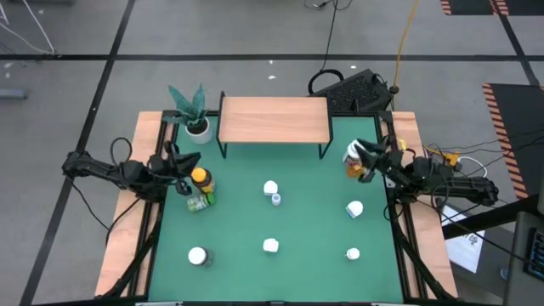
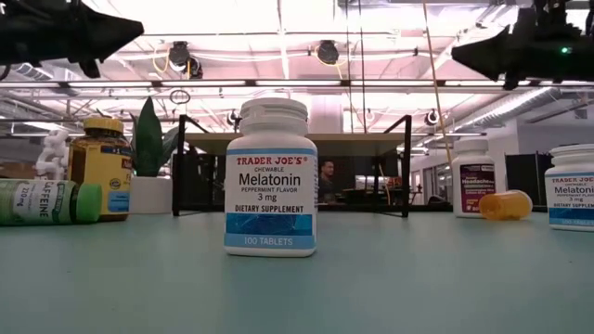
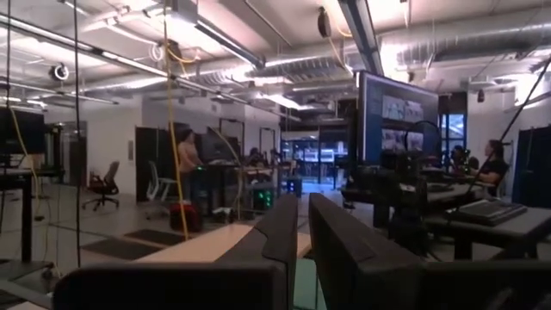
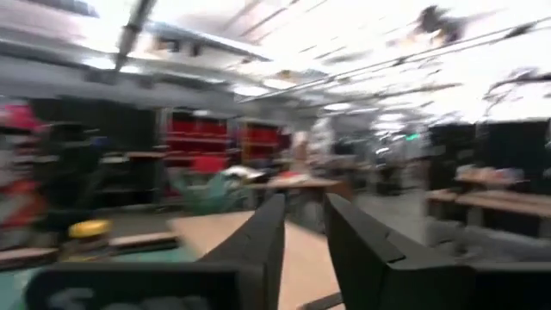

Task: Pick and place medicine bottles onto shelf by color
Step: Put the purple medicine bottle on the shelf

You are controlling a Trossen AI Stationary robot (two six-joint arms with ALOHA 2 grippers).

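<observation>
1. The shelf (image 1: 274, 119) was seen standing at the far edge of the green table (image 1: 306, 255), its board bare, with a potted plant (image 1: 194, 110) just beside its left end.
2. The left gripper (image 1: 189, 161) was held at the table's left side, its fingers nearly together and nothing between them, close to an amber bottle (image 1: 201, 178) with a yellow cap and a green bottle (image 1: 198, 202) lying on its side.
3. The right gripper (image 1: 367, 155) was held at the right side, near a white bottle (image 1: 351, 154) and an orange bottle (image 1: 354, 168); a narrow gap was seen between its fingers (image 4: 258, 245), with nothing gripped.
4. White bottles were scattered across the table's middle and near side, among them the Melatonin bottle (image 2: 271, 176) standing upright closest to the low camera.
5. In the low view, that bottle was seen to cover much of the shelf behind it.
6. People at desks were seen in the room beyond the table.
</observation>
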